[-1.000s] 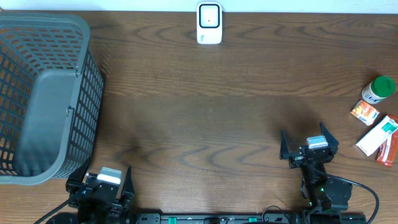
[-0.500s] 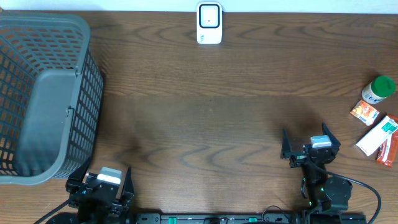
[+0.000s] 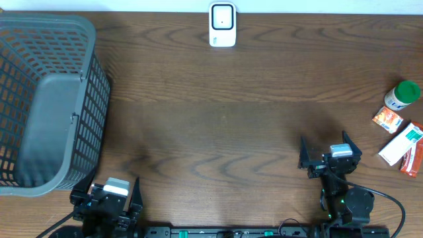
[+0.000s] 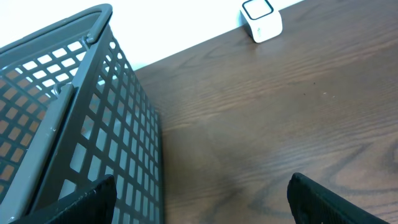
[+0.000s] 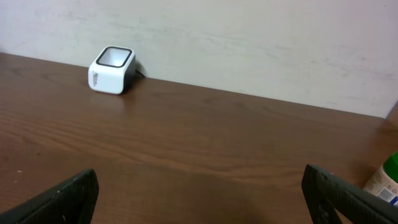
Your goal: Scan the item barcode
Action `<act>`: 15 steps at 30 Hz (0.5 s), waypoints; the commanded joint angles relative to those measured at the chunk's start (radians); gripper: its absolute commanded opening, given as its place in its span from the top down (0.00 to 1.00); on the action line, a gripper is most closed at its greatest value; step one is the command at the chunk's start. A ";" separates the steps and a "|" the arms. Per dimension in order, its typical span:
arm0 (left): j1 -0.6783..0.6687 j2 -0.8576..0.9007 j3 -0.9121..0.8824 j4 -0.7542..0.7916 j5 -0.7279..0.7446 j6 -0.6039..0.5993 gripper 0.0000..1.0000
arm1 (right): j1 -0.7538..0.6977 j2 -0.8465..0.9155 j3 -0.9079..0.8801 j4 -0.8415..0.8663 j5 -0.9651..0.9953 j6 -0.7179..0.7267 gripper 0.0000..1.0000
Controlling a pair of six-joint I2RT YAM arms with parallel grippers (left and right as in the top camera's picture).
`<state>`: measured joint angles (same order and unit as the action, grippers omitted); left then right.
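Left fingers (image 3: 135, 190): spread apart with nothing between them, high above the near left edge of the counter (image 3: 218, 119), just beside the near corner of the basket.
Right fingers (image 3: 303, 154): spread wide and empty, over bare wood at the near right, pointing toward the far edge.
Scanner (image 3: 223, 25): a small white unit with a dark-framed window, standing at the middle of the counter's far edge against the wall. It is well apart from both arms.
Items to scan: four things grouped at the counter's right edge, none of them touched by either arm.
Green-capped bottle (image 3: 403, 94): white body, the farthest of the group.
Small orange packet (image 3: 387, 119): lies flat just on the near side of the bottle.
White and green box (image 3: 401, 143): lies flat at an angle, nearer than the orange packet.
Red packet (image 3: 414, 160): lies alongside the box at the very edge of the overhead view, partly cut off.
Barcodes: too small to make out on any item.
Basket (image 3: 46, 99): grey plastic with lattice walls, filling the far left of the counter, and its floor shows nothing inside.
Left wrist view: the basket wall is close on the left and the scanner is far off at the top.
Right wrist view: the scanner sits far left by the wall, and the green-capped bottle is just visible at the right edge.
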<state>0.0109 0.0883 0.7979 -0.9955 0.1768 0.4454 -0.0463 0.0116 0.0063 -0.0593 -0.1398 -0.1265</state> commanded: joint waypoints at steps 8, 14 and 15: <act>-0.002 -0.006 -0.014 0.043 0.132 -0.006 0.13 | 0.009 -0.006 -0.001 -0.005 0.011 0.018 0.01; -0.002 -0.007 -0.218 0.452 0.163 -0.183 0.13 | 0.009 -0.006 -0.001 -0.005 0.011 0.018 0.01; -0.002 -0.007 -0.270 0.544 0.163 -0.256 0.13 | 0.009 -0.006 -0.001 -0.005 0.011 0.018 0.01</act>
<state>0.0109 0.0875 0.6403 -0.5785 0.3069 0.3725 -0.0463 0.0116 0.0063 -0.0593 -0.1368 -0.1200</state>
